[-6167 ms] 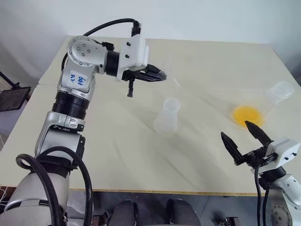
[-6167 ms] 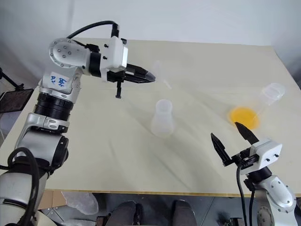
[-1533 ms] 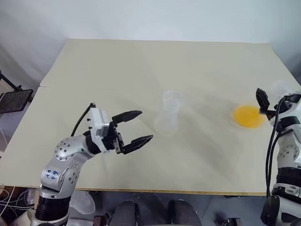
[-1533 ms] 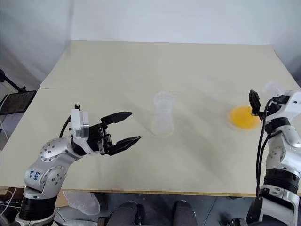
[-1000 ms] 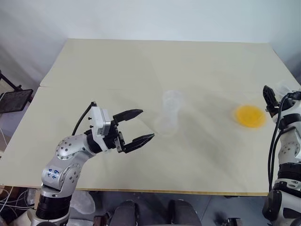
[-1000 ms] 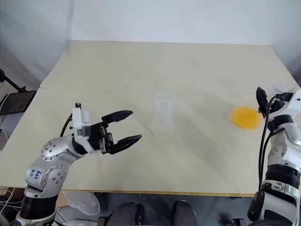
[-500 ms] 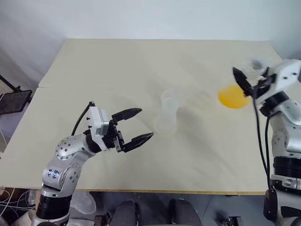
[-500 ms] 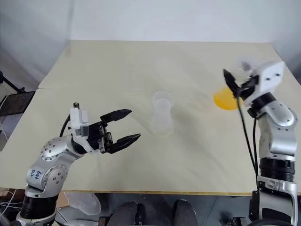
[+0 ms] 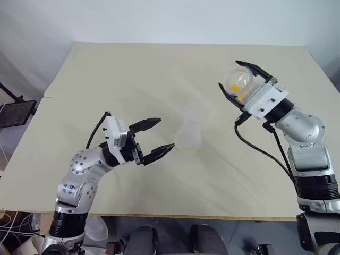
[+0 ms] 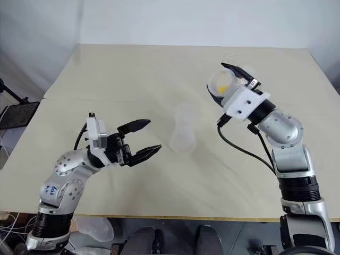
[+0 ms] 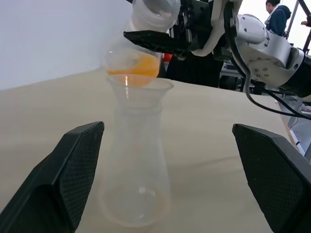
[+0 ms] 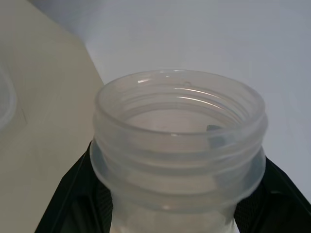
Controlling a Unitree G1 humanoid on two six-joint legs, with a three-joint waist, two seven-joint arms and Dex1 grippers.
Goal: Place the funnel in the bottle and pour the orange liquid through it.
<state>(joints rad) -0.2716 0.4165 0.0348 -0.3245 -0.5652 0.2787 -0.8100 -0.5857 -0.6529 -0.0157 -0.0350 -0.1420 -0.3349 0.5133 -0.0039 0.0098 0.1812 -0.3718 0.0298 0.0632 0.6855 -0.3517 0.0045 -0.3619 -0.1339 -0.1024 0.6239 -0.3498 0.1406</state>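
The clear bottle (image 9: 189,133) stands at the table's middle, and the funnel (image 11: 141,91), hard to make out, sits in its mouth. My left gripper (image 9: 166,133) is open just left of the bottle, level with its lower half, not touching it. In the left wrist view the bottle (image 11: 138,160) stands a little ahead of the two fingers. My right gripper (image 9: 229,74) is shut on the neck of a clear flask (image 9: 237,82), held tilted in the air to the right of the bottle. The orange liquid (image 9: 240,96) pools low inside the flask (image 12: 180,141).
The cream table (image 9: 159,69) stretches well beyond the bottle on all sides. A black stand (image 9: 11,112) sits off the table's left edge. A person (image 11: 279,14) and dark equipment show beyond the table in the left wrist view.
My right gripper has lifted the flask off the table near the right edge and carried it left and up toward the bottle, rolling the wrist. The left gripper has come down and opened.
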